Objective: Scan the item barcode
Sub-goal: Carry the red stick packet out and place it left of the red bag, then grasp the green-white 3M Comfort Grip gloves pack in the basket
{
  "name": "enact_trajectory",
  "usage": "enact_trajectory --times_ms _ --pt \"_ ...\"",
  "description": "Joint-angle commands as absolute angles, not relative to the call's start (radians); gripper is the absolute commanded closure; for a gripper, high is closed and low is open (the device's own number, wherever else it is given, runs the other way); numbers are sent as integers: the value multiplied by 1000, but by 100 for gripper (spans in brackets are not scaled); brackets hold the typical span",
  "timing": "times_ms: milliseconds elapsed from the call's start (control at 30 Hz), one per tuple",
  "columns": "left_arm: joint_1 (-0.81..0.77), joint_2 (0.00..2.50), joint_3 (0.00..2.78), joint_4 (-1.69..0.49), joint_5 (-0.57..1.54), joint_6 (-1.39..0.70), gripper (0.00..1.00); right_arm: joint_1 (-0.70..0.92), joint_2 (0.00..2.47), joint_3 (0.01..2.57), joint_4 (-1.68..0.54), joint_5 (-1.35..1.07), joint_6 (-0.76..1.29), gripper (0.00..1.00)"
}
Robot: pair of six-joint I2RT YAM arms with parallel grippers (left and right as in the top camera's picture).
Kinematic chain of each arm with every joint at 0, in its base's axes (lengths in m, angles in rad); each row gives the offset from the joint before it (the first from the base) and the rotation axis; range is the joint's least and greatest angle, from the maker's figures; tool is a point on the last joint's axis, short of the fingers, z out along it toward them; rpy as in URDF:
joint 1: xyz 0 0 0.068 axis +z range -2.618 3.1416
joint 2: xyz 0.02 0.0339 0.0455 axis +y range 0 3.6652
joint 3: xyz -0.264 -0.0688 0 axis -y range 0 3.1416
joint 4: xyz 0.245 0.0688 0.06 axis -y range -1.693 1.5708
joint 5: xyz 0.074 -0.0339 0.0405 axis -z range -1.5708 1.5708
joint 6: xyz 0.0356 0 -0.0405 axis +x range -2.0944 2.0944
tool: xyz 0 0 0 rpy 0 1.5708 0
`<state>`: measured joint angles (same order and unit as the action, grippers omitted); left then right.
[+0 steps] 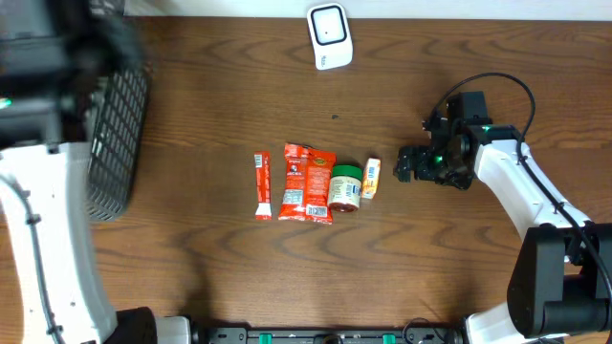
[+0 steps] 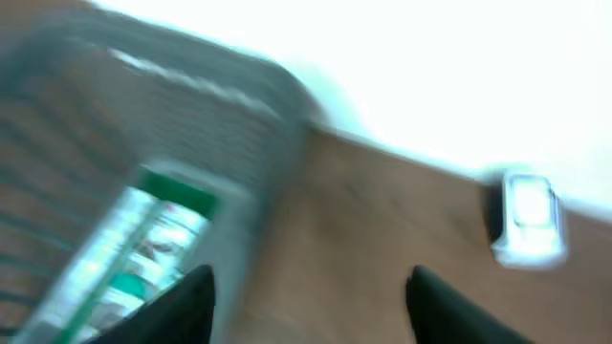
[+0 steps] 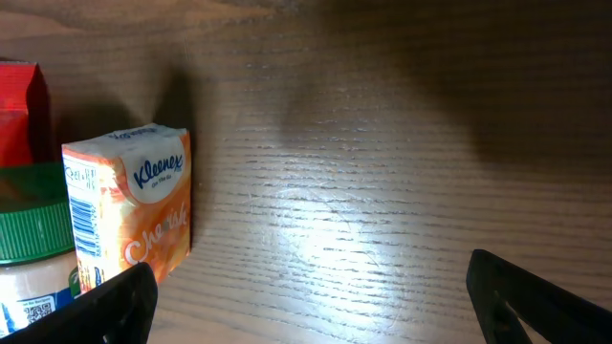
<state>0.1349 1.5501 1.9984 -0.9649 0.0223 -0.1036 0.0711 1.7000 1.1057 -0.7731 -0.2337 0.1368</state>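
Overhead, scanner (image 1: 330,36), Kleenex pack (image 1: 370,179) beside jar (image 1: 345,187)

Basket (image 2: 196,110) and green-white pack (image 2: 143,239) are badly blurred

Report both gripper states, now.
Left gripper: open, holding nothing; the view is blurred.
Right gripper: open wide, holding nothing.

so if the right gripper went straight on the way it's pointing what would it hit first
Most likely the bare table top; the small orange Kleenex tissue pack is a little to one side of the open right gripper. Both fingers would probably pass beside it rather than straddle it, though depth is hard to judge.
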Motion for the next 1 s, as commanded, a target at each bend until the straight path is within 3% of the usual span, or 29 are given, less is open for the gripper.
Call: enact_trajectory --times_ms 0,133,400,967 --pt "286 1580 1999 -911 -13 11 23 65 1692 1117 -774 -233 133 1" --pt "433 1663 1998 -930 -13 139 9 65 1692 1117 -774 -233 133 1" --pt "567 1905 1998 -1093 -13 165 8 65 1692 1117 -774 -233 133 1" --pt "570 2280 1998 -1130 -8 258 4 65 1693 1117 -774 -233 133 1"
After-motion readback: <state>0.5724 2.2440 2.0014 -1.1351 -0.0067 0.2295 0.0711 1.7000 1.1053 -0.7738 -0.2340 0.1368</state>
